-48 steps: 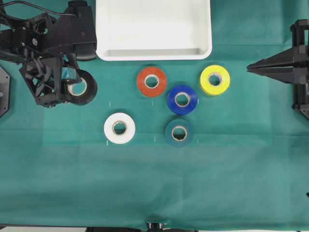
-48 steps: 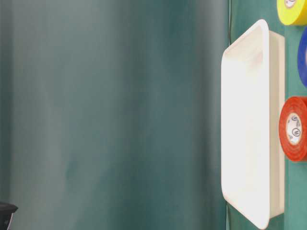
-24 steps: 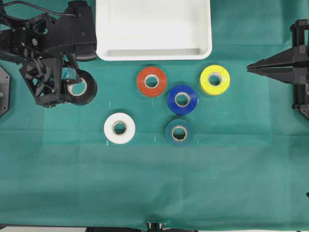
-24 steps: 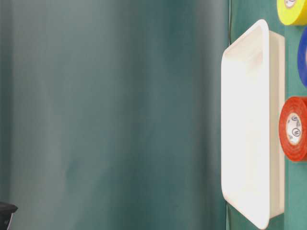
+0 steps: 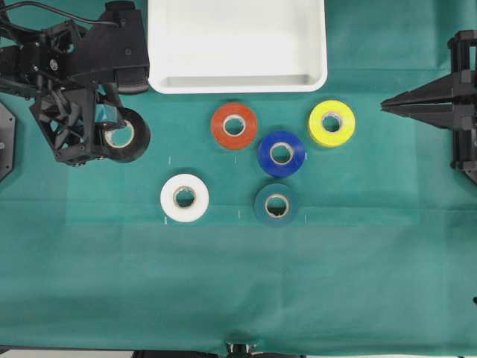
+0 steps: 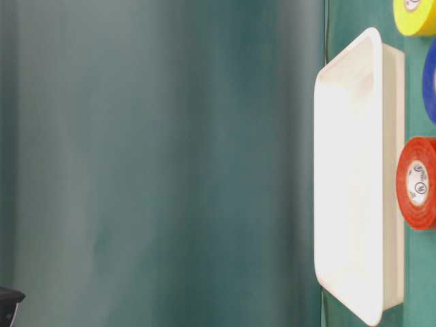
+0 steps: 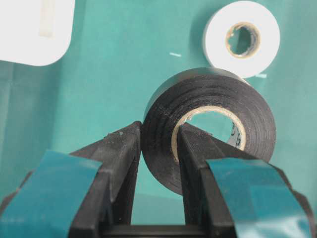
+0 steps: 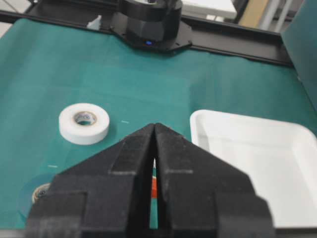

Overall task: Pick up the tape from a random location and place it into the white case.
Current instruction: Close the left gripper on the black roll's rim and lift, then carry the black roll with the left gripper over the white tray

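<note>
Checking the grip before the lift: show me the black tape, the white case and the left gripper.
Black tape (image 7: 247,116): left wrist view, its black side face.
White case (image 5: 237,83): overhead view, near rim.
Left gripper (image 7: 159,148): left wrist view, midway between fingertips, shut on the tape's wall.

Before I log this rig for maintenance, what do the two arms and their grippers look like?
Both arms are matte black with angular, skeletal frames. The left gripper has flat black fingers with teal tape patches near their bases, and a thin black cable loops above that arm. The right gripper has plain black wedge-shaped fingers tapering to a point.
</note>
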Motion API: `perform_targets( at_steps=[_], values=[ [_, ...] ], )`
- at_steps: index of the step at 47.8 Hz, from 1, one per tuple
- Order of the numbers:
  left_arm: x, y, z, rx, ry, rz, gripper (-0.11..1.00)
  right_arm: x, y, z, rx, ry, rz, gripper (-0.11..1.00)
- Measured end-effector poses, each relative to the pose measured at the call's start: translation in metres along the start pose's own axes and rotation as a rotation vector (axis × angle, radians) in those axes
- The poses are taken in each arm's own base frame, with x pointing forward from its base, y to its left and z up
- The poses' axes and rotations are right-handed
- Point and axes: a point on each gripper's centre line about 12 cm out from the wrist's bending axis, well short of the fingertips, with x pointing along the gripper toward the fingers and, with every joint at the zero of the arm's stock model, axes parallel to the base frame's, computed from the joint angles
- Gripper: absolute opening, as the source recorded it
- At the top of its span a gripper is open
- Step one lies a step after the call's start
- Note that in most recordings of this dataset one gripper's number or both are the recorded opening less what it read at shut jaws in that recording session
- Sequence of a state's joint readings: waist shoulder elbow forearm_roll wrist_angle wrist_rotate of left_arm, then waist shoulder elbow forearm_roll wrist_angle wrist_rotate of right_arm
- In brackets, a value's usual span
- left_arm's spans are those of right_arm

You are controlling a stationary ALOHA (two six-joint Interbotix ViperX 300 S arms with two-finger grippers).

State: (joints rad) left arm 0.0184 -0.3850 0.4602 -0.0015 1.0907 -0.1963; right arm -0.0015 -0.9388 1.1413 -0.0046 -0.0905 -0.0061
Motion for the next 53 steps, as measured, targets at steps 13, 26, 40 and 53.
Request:
perform_targets(
  at_steps=[13, 26, 40, 53],
  values=[
    [0.000, 0.007, 0.001, -0.018, 0.001, 0.009, 0.19, 0.000, 0.000, 0.000, 0.000, 0.002, 0.000, 0.00],
    [-0.003, 0.041, 0.003, -0.088, 0.003, 0.061, 0.19, 0.000, 0.000, 0.000, 0.000, 0.000, 0.000, 0.00],
    [-0.008, 0.079, 0.002, -0.146, -0.005, 0.112, 0.19, 0.000, 0.000, 0.000, 0.000, 0.000, 0.000, 0.00],
    [-0.013, 0.113, -0.001, -0.186, -0.008, 0.160, 0.19, 0.000, 0.000, 0.000, 0.000, 0.000, 0.000, 0.00]
  ],
)
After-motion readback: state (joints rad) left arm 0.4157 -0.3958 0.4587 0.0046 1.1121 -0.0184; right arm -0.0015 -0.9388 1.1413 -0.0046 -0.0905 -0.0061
